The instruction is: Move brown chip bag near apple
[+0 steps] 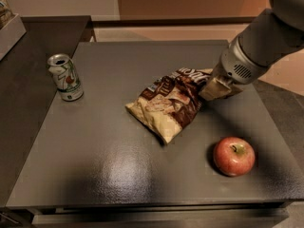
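Observation:
The brown chip bag (167, 102) lies near the middle of the dark table (109, 175), with its tan end pointing to the front. My gripper (210, 89) is at the bag's far right end, shut on that end, with the grey arm reaching in from the upper right. The red apple (233, 156) with its yellowish stem patch sits at the front right of the table, a short way in front of and to the right of the bag. They do not touch.
A white-green soda can (65, 77) stands upright at the table's left side. A darker counter (28, 46) adjoins on the left, with a white box edge (9, 32) at the far left. The table's front edge is close below the apple.

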{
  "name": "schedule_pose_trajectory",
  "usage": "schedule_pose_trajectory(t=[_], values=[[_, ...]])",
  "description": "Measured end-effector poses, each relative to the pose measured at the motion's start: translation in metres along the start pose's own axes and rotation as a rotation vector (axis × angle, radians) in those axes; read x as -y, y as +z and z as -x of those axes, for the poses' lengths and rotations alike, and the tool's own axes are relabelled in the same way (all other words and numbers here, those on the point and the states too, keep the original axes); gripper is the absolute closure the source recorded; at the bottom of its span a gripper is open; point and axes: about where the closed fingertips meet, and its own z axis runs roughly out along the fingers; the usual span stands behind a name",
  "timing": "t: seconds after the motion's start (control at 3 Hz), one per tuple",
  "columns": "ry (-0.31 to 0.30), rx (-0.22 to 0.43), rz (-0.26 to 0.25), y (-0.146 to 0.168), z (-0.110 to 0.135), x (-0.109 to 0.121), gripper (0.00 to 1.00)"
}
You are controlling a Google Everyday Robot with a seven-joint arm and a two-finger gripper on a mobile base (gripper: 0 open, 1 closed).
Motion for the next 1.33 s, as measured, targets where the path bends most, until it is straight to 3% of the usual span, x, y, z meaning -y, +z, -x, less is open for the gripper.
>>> schedule_pose_trajectory(t=[0.33, 1.33], values=[[0.033, -0.011, -0.001, -0.003, -0.012, -0.009, 0.84], [0.081, -0.040, -0.012, -0.015, -0.038, -0.012, 0.15]])
